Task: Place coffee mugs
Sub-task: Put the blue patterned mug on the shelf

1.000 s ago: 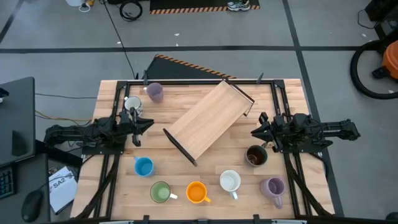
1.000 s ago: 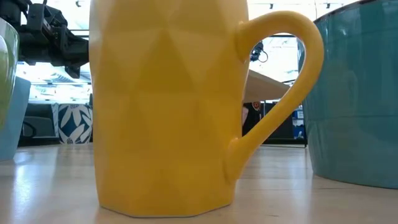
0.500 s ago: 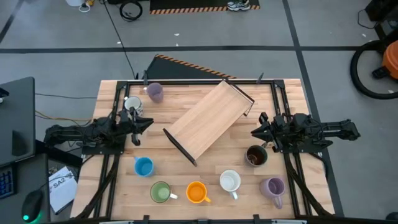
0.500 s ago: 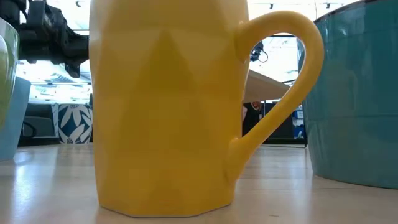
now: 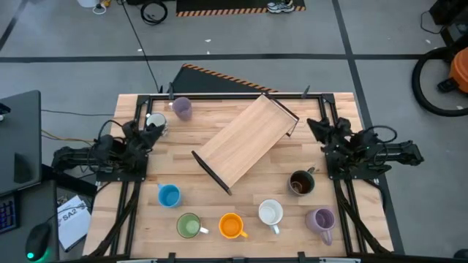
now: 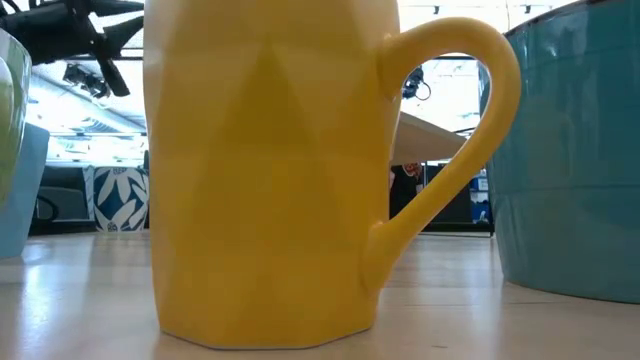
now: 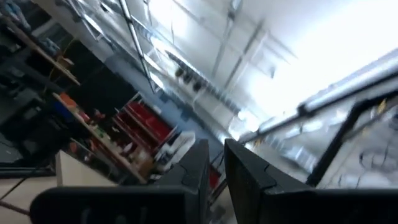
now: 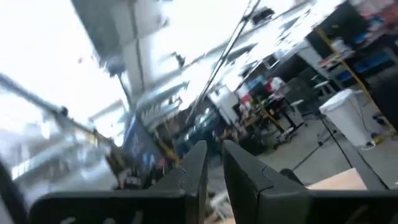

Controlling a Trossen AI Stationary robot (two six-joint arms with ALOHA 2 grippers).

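Eight mugs stand on their bases on the table. A lilac mug and a white mug are at the far left. The blue mug, green mug, orange mug, second white mug and second lilac mug sit along the near edge. The dark mug is at the right. The orange mug fills the low view. My left gripper is raised beside the far white mug, shut and empty. My right gripper is raised beyond the dark mug, also shut and empty.
A wooden shelf with dark end brackets lies slantwise across the table's middle. Black rails run along the left and right sides under the arms. Both wrist views point up at the ceiling and room. Bare wood shows between the shelf and the near row of mugs.
Both grippers have drawn back from the shelf toward the table's outer sides and far edge, rising and tipping upward. In the low view the dark arm at the top left has lifted. No mug has moved.
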